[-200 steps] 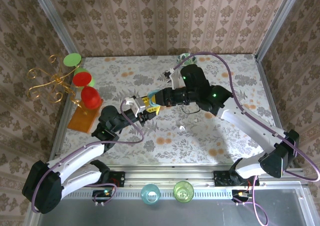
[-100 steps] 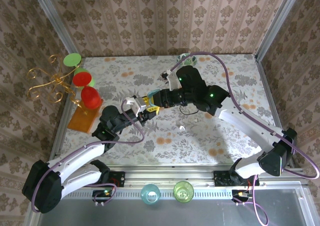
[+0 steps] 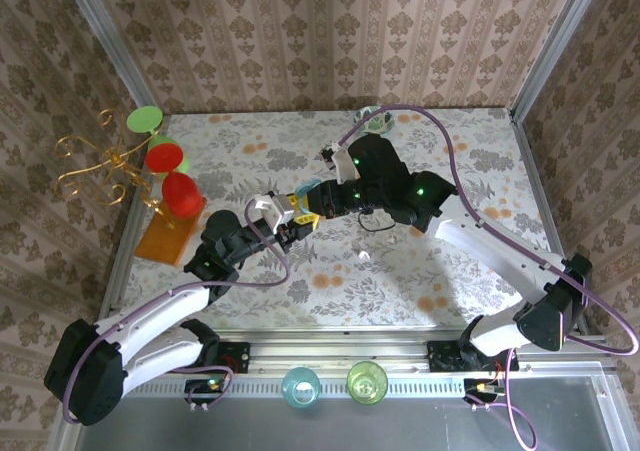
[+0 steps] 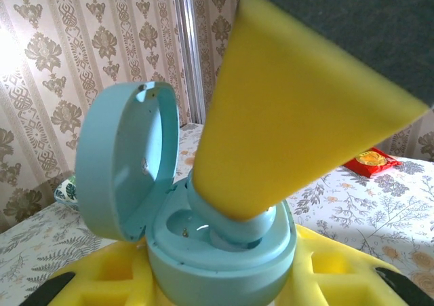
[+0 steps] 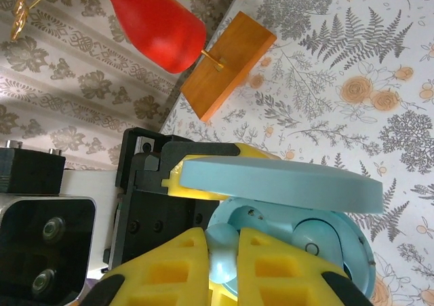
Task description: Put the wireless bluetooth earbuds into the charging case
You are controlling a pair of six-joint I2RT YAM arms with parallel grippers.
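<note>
A pale-blue charging case point(image 4: 224, 252) stands upright with its lid point(image 4: 125, 160) hinged open, gripped between the yellow pads of my left gripper point(image 4: 220, 289). My right gripper point(image 5: 222, 262) is shut on a pale-blue earbud point(image 5: 222, 248) and holds it at the case's empty socket point(image 5: 247, 219). In the left wrist view that earbud point(image 4: 254, 224) rests partly in a socket under a yellow finger point(image 4: 298, 109). The other socket looks empty. In the top view both grippers meet at the case point(image 3: 297, 214) above mid-table.
A gold stand with red and green goblets point(image 3: 165, 171) on an orange wooden base point(image 3: 168, 235) stands at the left edge. A small white object point(image 3: 364, 255) lies on the floral cloth. Two cups point(image 3: 333, 382) sit on the front rail. A patterned dish point(image 3: 374, 119) lies at the back.
My right arm has shifted slightly left toward the case, bringing its held earbud down at the socket. The left arm has stayed about where it was.
</note>
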